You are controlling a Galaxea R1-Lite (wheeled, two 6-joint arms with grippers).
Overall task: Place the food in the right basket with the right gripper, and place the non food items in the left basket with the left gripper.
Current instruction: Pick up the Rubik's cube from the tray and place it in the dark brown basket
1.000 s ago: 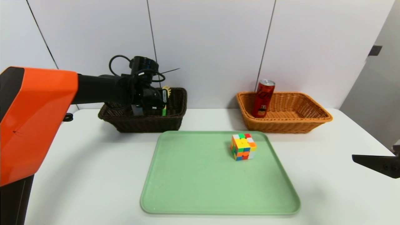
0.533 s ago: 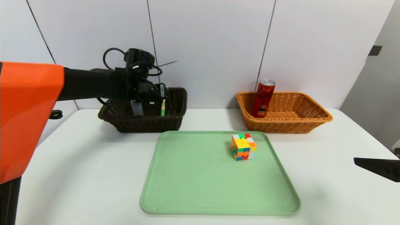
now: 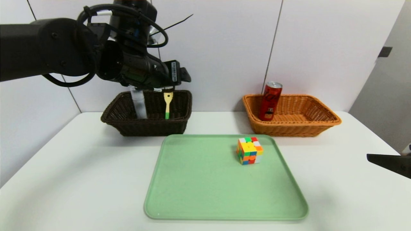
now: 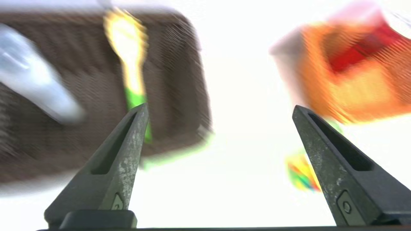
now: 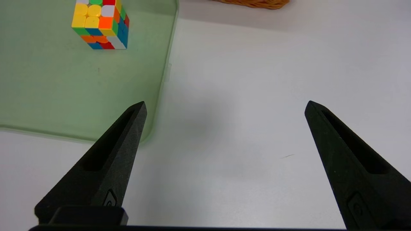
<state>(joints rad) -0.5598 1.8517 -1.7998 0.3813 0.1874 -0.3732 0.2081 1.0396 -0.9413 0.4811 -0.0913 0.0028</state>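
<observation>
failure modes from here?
1. The cube sits near the far right of the tray, so the left tool must cross over and could clip the orange-tan basket.
2. The bottle leans up past the dark basket's rim; a low pass with the cube might knock it.

Both baskets, dark brown (image 3: 154, 126) and orange-tan (image 3: 292, 130): rough woven wicker look. Drink can (image 3: 270, 101): glossy, metallic silver top. Tray (image 3: 224, 192): smooth, plastic-looking. Puzzle cube (image 3: 249, 151): smooth plastic look. Bottle (image 3: 139, 104): translucent, plastic-looking.
</observation>
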